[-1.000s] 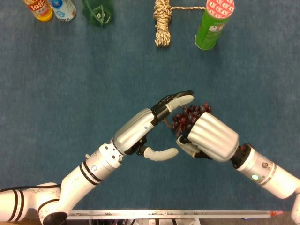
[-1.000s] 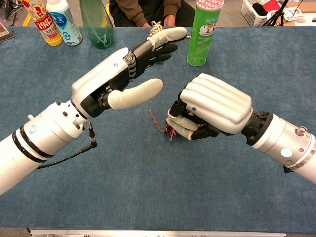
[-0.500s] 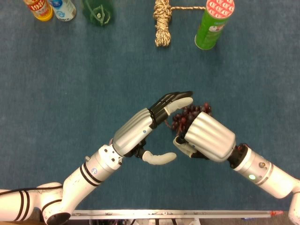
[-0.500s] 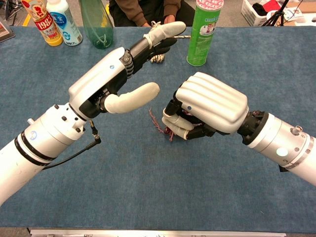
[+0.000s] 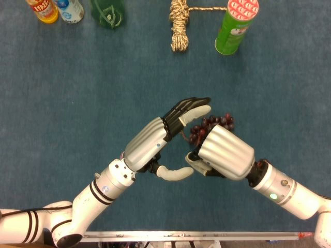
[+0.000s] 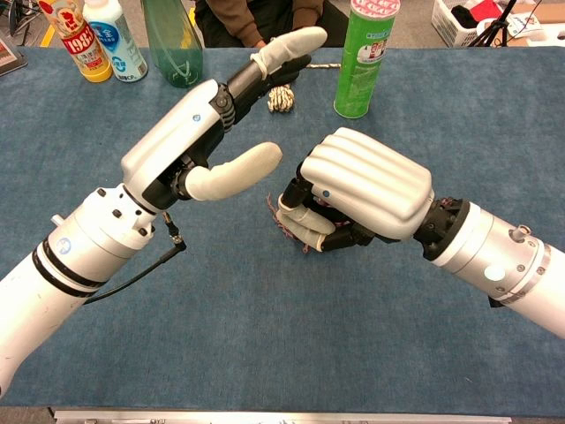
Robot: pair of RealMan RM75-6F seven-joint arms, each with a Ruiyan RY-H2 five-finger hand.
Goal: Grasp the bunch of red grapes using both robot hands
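The bunch of red grapes (image 5: 213,124) lies on the blue table; its far part shows in the head view and its stem (image 6: 281,223) pokes out in the chest view. My right hand (image 5: 225,152) covers the near part of the bunch, fingers (image 6: 305,225) curled in around it. My left hand (image 5: 155,137) is open just left of the bunch, its straight fingers (image 5: 189,109) reaching along the bunch's far left side and its thumb (image 6: 234,170) spread apart. Whether the left fingertips touch the grapes is unclear.
Along the far edge stand a green can (image 5: 235,23), a coiled rope (image 5: 179,23), a green bottle (image 5: 108,11) and two smaller bottles (image 5: 54,9). A person sits behind the table (image 6: 256,22). Blue table surface (image 5: 77,93) lies around the hands.
My right hand has slid a little left over the bunch, toward my left hand. The left hand has drawn back slightly and tilted its fingers up. The grapes have stayed in place.
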